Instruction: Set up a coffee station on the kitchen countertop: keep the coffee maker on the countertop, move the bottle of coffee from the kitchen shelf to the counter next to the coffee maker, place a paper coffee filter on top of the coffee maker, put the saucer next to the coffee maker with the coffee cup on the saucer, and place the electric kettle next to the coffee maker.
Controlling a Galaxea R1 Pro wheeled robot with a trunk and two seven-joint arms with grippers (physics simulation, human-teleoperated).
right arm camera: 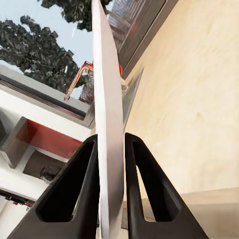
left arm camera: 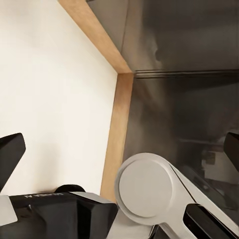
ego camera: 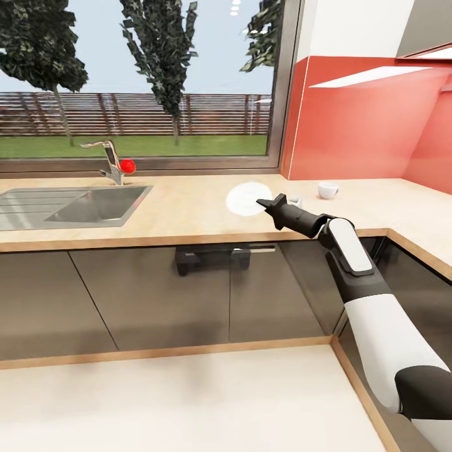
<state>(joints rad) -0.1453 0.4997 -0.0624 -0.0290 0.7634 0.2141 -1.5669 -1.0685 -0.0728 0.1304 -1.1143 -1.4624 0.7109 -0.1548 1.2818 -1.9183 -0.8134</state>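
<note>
The right gripper point(ego camera: 262, 203) is covering the saucer's point(ego camera: 246, 199) right rim in the head view, while a small pale object point(ego camera: 297, 201) beside it is staying too blurred to identify. The sink point(ego camera: 37, 207) (and the left gripper's fingers point(left arm camera: 9, 157)) are running off frame edges.

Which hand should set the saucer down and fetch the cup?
The right. Its hand is already shut on the saucer out over the countertop, and the cup stands just beyond on its side. The left hand is down by the cabinet fronts.
</note>
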